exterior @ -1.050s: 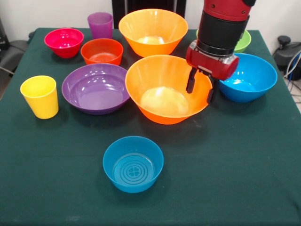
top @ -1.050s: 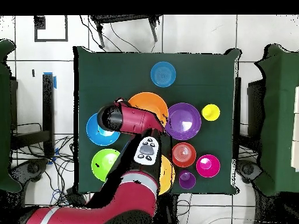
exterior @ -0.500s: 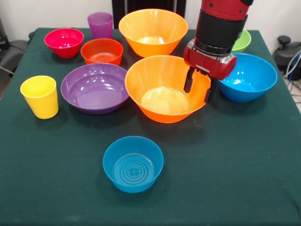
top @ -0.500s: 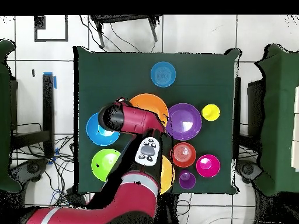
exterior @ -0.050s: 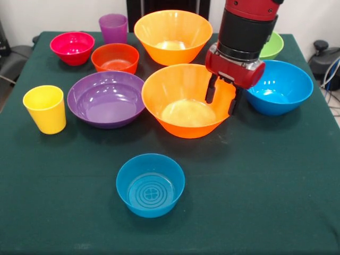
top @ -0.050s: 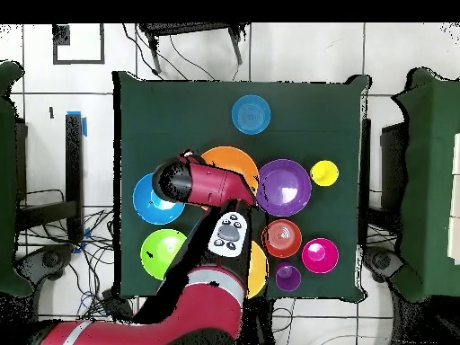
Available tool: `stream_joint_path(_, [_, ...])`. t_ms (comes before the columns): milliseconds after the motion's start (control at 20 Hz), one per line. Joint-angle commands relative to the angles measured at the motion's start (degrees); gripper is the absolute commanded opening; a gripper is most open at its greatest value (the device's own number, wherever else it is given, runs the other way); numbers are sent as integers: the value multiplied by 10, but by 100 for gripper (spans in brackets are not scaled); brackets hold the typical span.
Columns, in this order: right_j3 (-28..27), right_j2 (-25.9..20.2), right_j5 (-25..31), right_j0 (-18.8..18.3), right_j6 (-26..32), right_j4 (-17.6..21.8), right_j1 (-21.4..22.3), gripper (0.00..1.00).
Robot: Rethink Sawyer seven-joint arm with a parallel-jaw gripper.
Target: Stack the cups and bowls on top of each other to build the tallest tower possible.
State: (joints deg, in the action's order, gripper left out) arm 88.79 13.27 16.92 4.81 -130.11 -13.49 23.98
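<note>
My gripper straddles the right rim of a large orange bowl, one finger inside and one outside, open around the wall. That side of the bowl sits slightly raised, and its left edge touches the wide purple bowl. Behind stands the second large orange bowl. To the right are the blue bowl and green bowl. An orange-red bowl, a pink-red bowl and the purple cup stand at the back left. The yellow cup is at the left, the teal bowl in front. No tower is in view.
The table has a dark green cloth. In the overhead view my arm covers most of the second orange bowl, while the first bowl shows beside the purple bowl. Cables lie on the floor around the table.
My gripper has shifted a little left, and the large orange bowl went with it, nudging the purple bowl slightly left. Everything else has stayed put.
</note>
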Motion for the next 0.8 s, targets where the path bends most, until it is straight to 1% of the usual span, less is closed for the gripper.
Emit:
stream_joint_path(50, [14,-36,37,3,-82,-15,-5,100])
stream_joint_path(250, [11,-31,36,10,-89,-18,-9,100])
stream_joint_path(450, [0,-26,57,15,-90,-21,-6,100])
stream_joint_path(800, [-10,-19,60,27,-98,-32,-14,100])
